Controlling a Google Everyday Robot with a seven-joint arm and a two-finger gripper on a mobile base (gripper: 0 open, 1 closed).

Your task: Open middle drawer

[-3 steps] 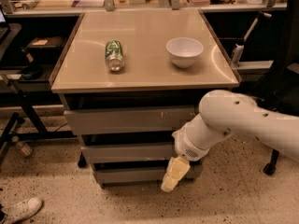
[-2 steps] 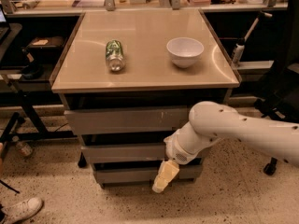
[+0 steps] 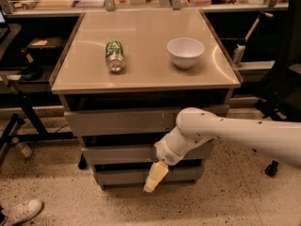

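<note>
Grey middle drawer (image 3: 117,153): stayed shut, second of three fronts.
Gripper (image 3: 155,177): we saw it slide left, low before the bottom front (image 3: 122,177); open or closed, we could not tell.
Meaning: no hold yet, we judged.

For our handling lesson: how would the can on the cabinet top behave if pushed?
Lying on its side, the can would probably roll if nudged sideways. It looks metal, but likely light. The end effector hangs low by the bottom drawer.

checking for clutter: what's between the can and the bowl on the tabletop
Bare tabletop between can and bowl, in the camera view. The tool hangs by the lowest drawer front, just under the middle drawer.
</note>
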